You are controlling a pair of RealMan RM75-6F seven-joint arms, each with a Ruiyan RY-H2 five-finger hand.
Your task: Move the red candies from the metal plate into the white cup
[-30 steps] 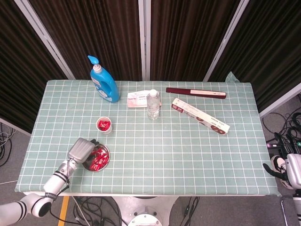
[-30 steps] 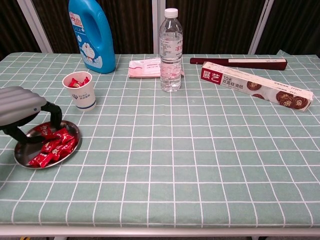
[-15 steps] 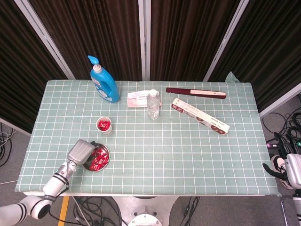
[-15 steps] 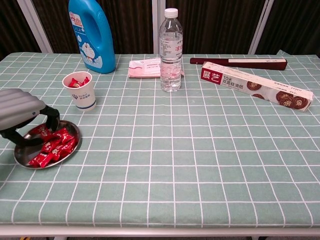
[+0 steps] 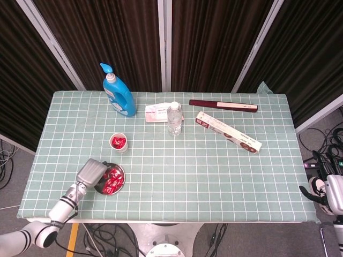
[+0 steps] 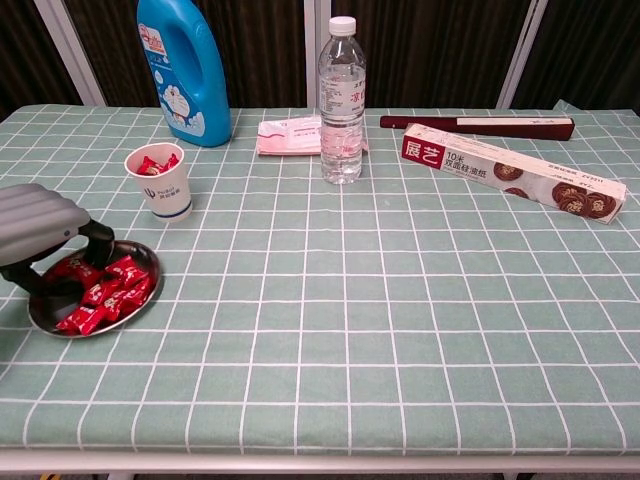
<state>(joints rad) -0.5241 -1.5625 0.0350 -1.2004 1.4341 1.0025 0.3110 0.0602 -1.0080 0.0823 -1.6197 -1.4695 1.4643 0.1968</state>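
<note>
Chest view: we see the grey left hand (image 6: 45, 232) low over the far-left side of the round metal plate (image 6: 145, 262), its dark fingers (image 6: 98, 236) curled down toward the pile.
Left hand state: we cannot tell whether a candy is pinched; the palm hides the fingertips in both views.
Right hand: only a grey part at the lower right edge of the head view (image 5: 335, 194), well apart from the work; we cannot tell how its fingers lie.
Red candies on plate (image 6: 103, 291): a loose heap of wrapped pieces, mostly on the plate's right and near side.
White paper cup (image 6: 158, 181): upright, just behind the plate, already holding some red candies (image 6: 155, 164).
Step in hand: we judge this to be the pick phase of a further transfer, with the hand closing on a piece.
Next move: we need a confirmed pinch, a lift above the rim, then a short carry back and right to the cup mouth.
Caution: the cup is light and may tip if brushed.
</note>
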